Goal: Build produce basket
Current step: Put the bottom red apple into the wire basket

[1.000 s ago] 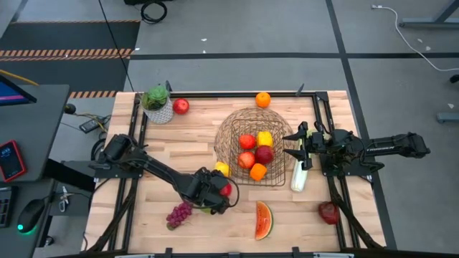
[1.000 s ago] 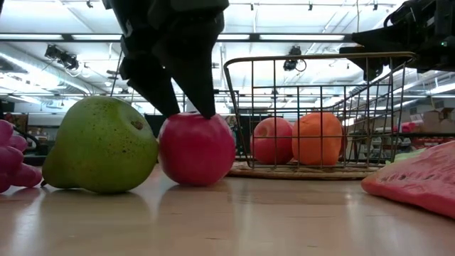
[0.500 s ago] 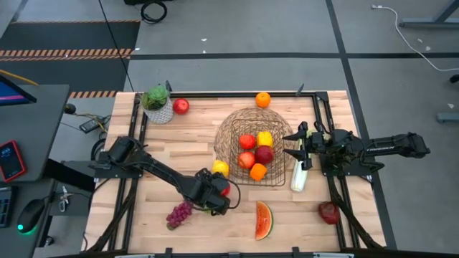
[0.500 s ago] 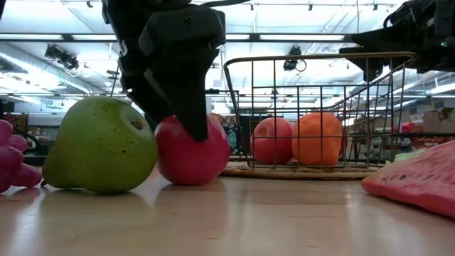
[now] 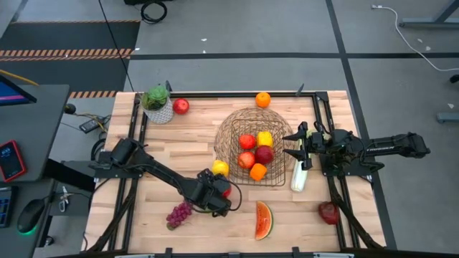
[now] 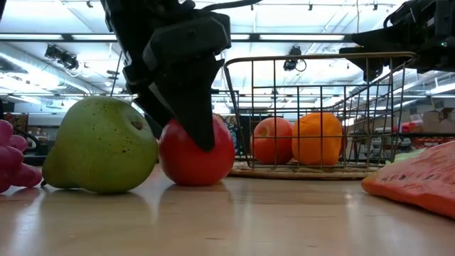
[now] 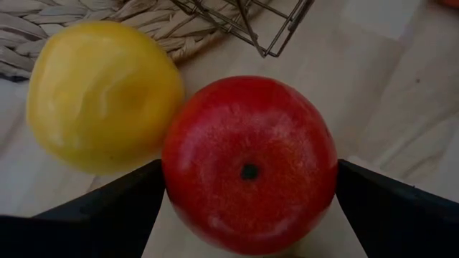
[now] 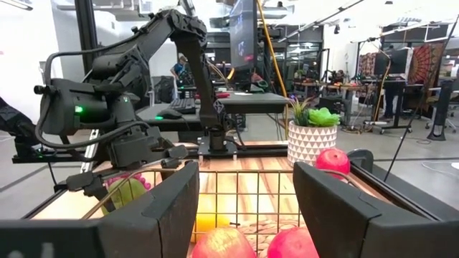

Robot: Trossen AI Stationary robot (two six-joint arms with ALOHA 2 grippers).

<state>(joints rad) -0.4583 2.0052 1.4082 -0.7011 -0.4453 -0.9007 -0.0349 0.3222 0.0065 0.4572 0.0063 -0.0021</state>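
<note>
From above, the left end effector [image 5: 217, 195] sits low over a red apple [image 5: 226, 189] at about 7 o'clock from the basket [image 5: 252, 147], just outside its wall. Its fingers stand apart on either side of the apple; I judge it is placed so in order to close on it. The yellow fruit [image 5: 221, 168] lies close beside the apple. The right end effector [image 5: 300, 148] waits at the basket's 3 o'clock rim, fingers partly open, holding nothing that I can see. The celery stalk [image 5: 297, 175] lies just under it.

At surface level, the dark fingers [image 6: 186, 107] come down around the apple [image 6: 195, 153], which rests on the wood. The green pear [image 6: 101, 146] is next to it on one side, the basket wall [image 6: 313, 114] on the other, so room for lifting is mostly upward.

In the left wrist view, the apple [image 7: 249, 165] fills the gap between the two fingers [image 7: 115, 211], touching the yellow fruit [image 7: 100, 93].

The right wrist view looks across the basket [image 8: 237, 193] toward the left arm [image 8: 122, 107].
</note>
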